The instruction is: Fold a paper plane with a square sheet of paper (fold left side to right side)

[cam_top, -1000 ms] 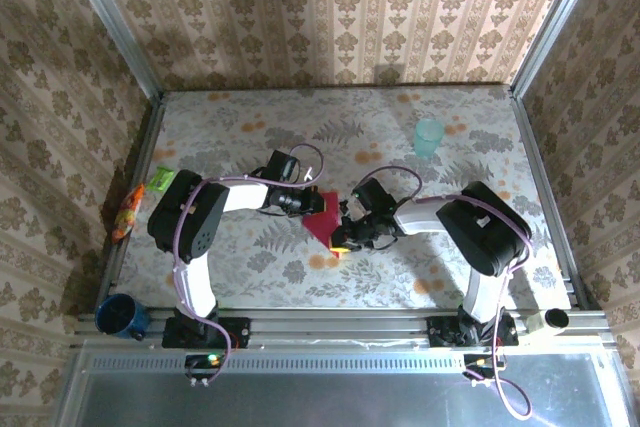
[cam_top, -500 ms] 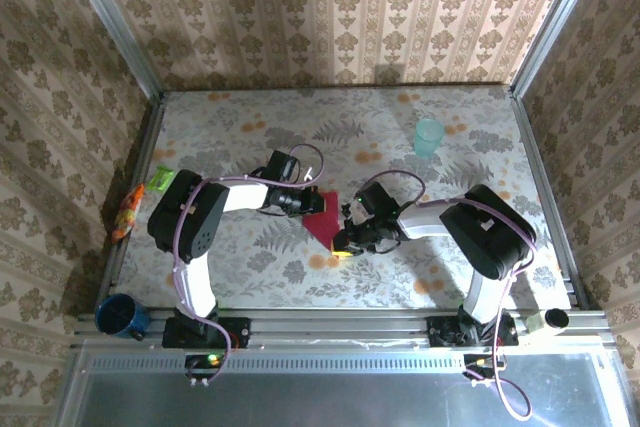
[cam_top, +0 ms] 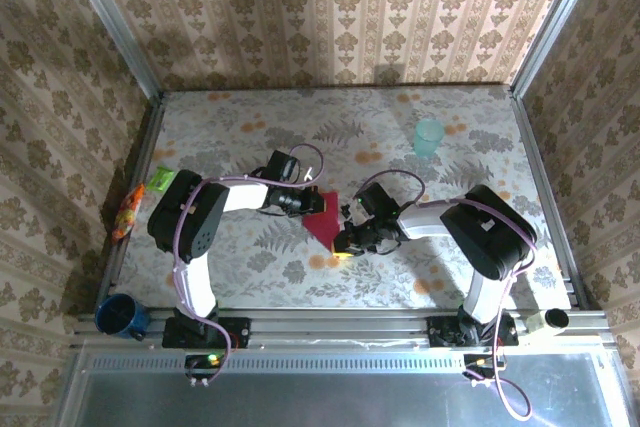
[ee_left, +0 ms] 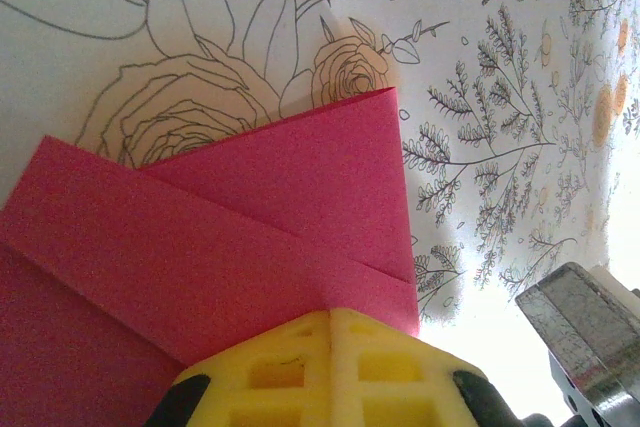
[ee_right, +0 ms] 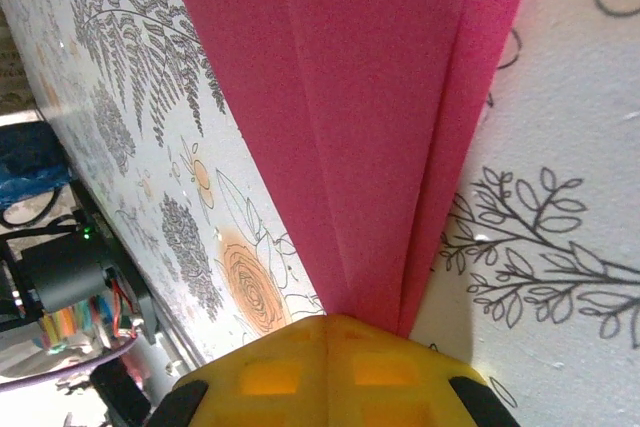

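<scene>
We see a floral surface [cam_top: 250,272] ringed by wallpapered walls [cam_top: 330,17], with a teal cup [cam_top: 428,136] at one o'clock. The left gripper [ee_left: 330,342] and right gripper [ee_right: 326,337] are both clamped on the folded magenta paper [cam_top: 322,227].

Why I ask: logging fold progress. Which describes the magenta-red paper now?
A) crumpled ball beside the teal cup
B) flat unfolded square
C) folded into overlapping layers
C: the thin matte magenta-red paper sheet shows creased, overlapping layers in both wrist views, with the shut left pincer and shut right pincer at its edges.
</scene>
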Tool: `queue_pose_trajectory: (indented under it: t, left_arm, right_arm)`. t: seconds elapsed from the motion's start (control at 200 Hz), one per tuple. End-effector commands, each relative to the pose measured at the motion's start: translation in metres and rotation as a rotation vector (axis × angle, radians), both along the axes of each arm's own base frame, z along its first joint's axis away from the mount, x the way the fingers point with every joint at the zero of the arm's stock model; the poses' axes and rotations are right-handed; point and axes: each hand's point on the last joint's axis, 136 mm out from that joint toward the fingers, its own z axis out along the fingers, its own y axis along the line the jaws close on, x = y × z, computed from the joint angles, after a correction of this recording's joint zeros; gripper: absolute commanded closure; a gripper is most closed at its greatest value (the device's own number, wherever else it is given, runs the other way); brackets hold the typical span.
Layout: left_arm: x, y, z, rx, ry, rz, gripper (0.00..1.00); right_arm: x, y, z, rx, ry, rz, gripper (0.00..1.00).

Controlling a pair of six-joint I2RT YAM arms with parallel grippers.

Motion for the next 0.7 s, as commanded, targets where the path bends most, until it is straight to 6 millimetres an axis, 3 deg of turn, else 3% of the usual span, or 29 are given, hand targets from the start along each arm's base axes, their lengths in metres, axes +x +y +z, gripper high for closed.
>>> queue_pose_trajectory:
  t: [0.0,0.24,0.36,0.46,0.695]
  left_arm:
    - [-0.02,0.028,-0.046,0.165,0.11,0.034,1.0]
    - [-0.019,0.029,-0.046,0.167,0.109,0.032,1.0]
    - [-0.019,0.029,-0.046,0.168,0.11,0.032,1.0]
    - [-0.019,0.028,-0.045,0.164,0.109,0.031,1.0]
    - [-0.014,0.025,-0.04,0.156,0.099,0.025,1.0]
  right_arm:
    - [-0.029,-0.03,-0.031,-0.182,0.079,0.022,1.0]
    - [-0.045,-0.04,-0.048,-0.247,0.087,0.067,1.0]
    - [-0.047,-0.039,-0.043,-0.244,0.075,0.07,1.0]
    - [-0.037,-0.029,-0.028,-0.196,0.04,0.062,1.0]
    - [0.001,0.011,0.028,-0.008,-0.045,0.043,1.0]
